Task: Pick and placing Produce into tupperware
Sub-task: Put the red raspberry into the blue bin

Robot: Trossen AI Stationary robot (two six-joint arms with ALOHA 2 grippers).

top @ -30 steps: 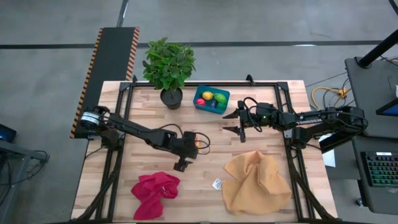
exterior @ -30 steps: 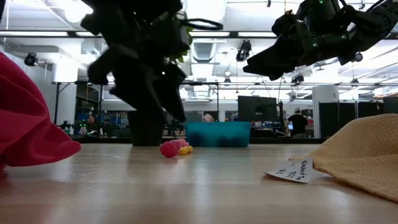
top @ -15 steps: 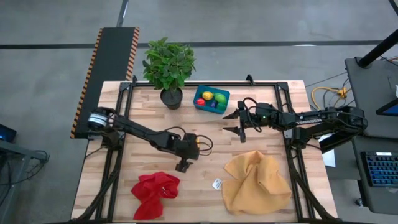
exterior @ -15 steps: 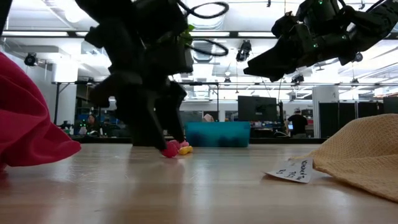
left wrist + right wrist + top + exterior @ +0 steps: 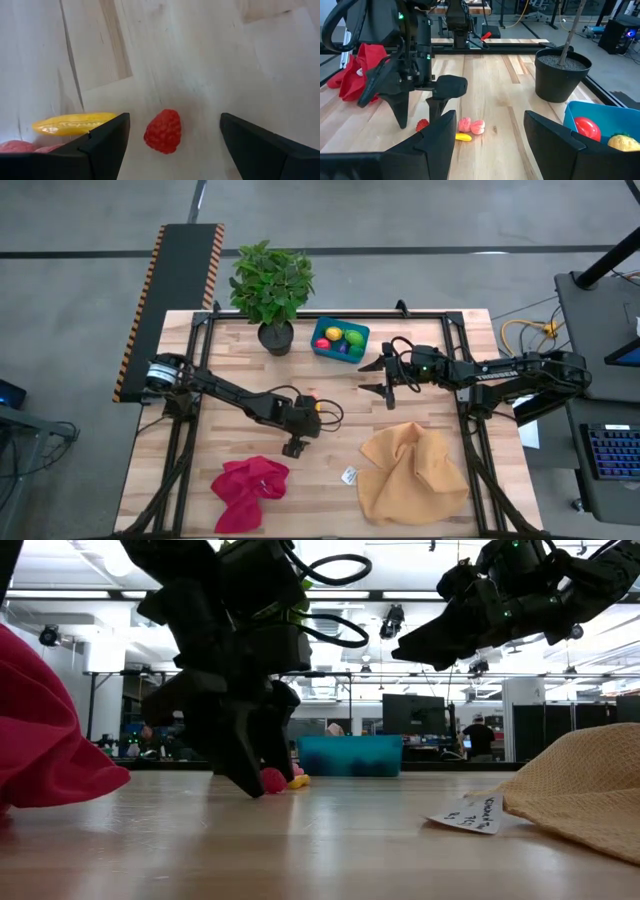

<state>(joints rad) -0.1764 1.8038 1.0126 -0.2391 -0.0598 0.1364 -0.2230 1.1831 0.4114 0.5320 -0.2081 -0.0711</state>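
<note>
A small red raspberry-like piece of produce [image 5: 163, 131] lies on the wooden table. My left gripper [image 5: 172, 145] stands open over it, pointing steeply down, one finger on each side and clear of it. A yellow piece [image 5: 75, 123] and pink pieces [image 5: 471, 125] lie just beside it. The teal tupperware [image 5: 600, 106] stands at the table's far side with a red piece [image 5: 586, 127] and a yellow one [image 5: 622, 142] in it. My right gripper [image 5: 378, 378] hangs open in the air right of the middle, with nothing between its fingers.
A potted plant [image 5: 270, 285] stands left of the tupperware at the far edge. A red cloth [image 5: 248, 490] lies near the front left and a mustard-yellow cloth [image 5: 412, 470] near the front right, with a white tag [image 5: 349, 475] between them.
My left gripper has come down toward the table, its open fingers now reaching the tabletop at the red piece. The produce has not moved.
</note>
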